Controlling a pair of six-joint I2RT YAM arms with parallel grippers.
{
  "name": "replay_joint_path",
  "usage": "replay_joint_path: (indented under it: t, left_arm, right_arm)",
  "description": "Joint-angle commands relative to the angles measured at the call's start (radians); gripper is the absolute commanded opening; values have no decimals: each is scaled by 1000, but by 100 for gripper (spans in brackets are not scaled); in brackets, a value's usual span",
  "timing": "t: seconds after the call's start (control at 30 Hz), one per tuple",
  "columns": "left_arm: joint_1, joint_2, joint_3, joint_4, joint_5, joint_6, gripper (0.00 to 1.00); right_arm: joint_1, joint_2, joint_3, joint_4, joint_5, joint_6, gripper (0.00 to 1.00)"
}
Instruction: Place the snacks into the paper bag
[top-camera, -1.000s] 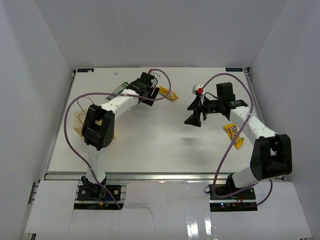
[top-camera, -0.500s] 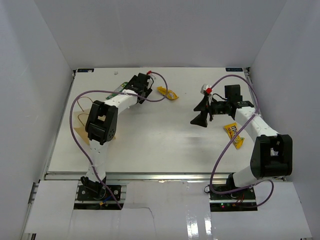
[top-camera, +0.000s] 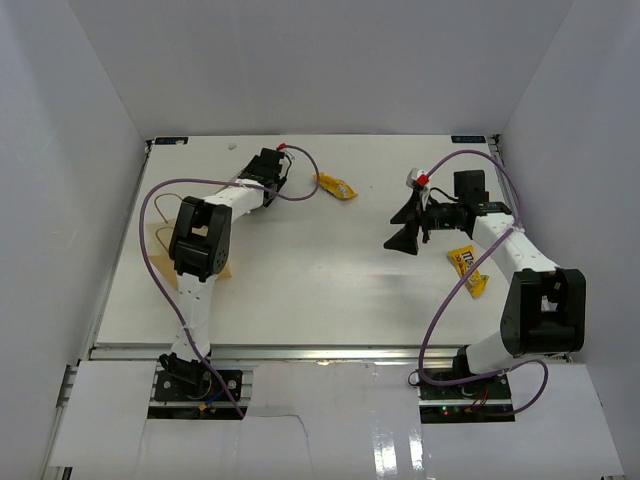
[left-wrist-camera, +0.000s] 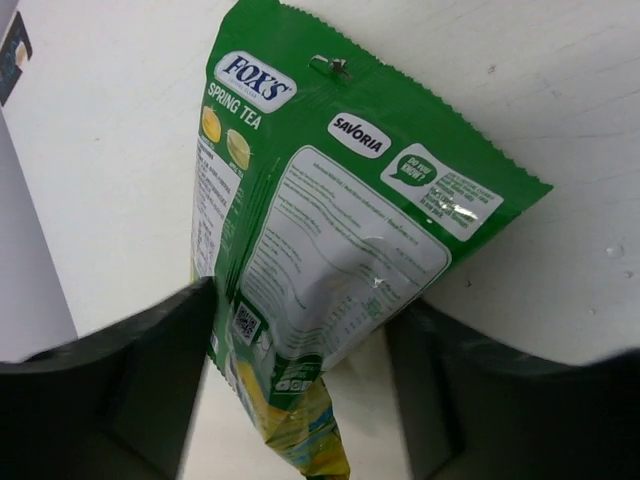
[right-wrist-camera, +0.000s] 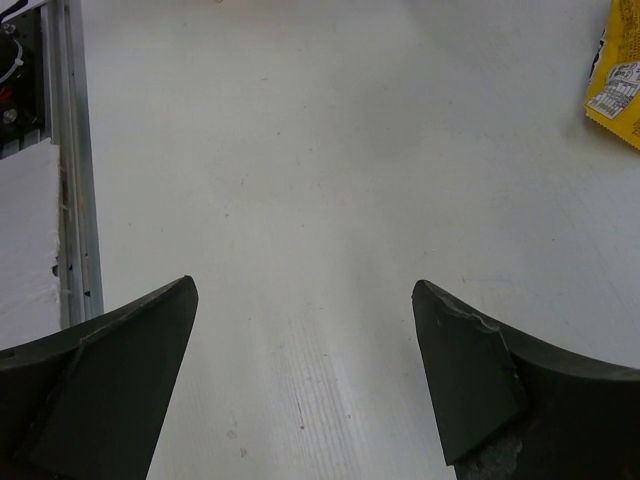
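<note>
In the left wrist view a green-and-white Fox's packet (left-wrist-camera: 330, 210) lies flat on the white table. My left gripper (left-wrist-camera: 300, 300) is open, one finger on each side of the packet's near end. From above, that gripper (top-camera: 262, 168) sits at the back left and covers the packet. An orange-yellow wrapper (top-camera: 335, 186) lies just right of it and shows as a yellow corner (right-wrist-camera: 620, 80) in the right wrist view. The yellow M&M's pack (top-camera: 466, 268) lies under my right forearm. My right gripper (top-camera: 405, 226) hangs open over bare table (right-wrist-camera: 302, 288). The tan paper bag (top-camera: 155, 250) lies at the left, partly behind my left arm.
White walls close off the table at the back and on both sides. An aluminium rail (top-camera: 300, 350) runs along the front edge and shows at the left of the right wrist view (right-wrist-camera: 70, 150). Purple cables loop off both arms.
My left gripper has moved left and back from beside the orange-yellow wrapper to over the green-and-white packet. The right gripper has shifted slightly to the right and stayed open.
</note>
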Motion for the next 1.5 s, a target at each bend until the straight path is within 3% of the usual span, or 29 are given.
replay_joint_path:
  t: [0.0,0.1,0.13,0.23,0.47,0.6,0.73,1.03,1.2,1.47]
  left_arm:
    - [14,-10,0,-2,42,-12,71]
    - [20,-9,4,-2,54,-16,50]
    - [22,-13,4,-2,56,-20,36]
    - [23,-24,-3,-2,54,-24,21]
    - [13,-110,23,-8,88,-87,0]
    - [11,-222,56,-54,88,-238,0]
    - [10,-414,69,-143,91,-520,0]
    - [10,-907,-158,-174,140,-1013,0]
    - [9,-1151,-192,-300,15,-1394,0]
    - [10,-1316,-169,-672,-171,-1898,0]
  right_arm:
    - [-6,3,31,-12,-39,6,94]
    - [-7,2,34,-10,-40,11,93]
    - [-7,0,34,-10,-43,14,93]
    - [-7,-6,33,-9,-47,20,93]
    - [-9,-29,14,-10,-45,24,93]
    - [-9,-40,5,-16,-42,17,93]
    - [-9,-48,-4,-15,-40,15,93]
    - [-7,-63,-10,-15,-45,15,93]
    - [-7,-66,-10,-15,-47,18,93]
    - [-7,-71,2,-15,-48,27,93]
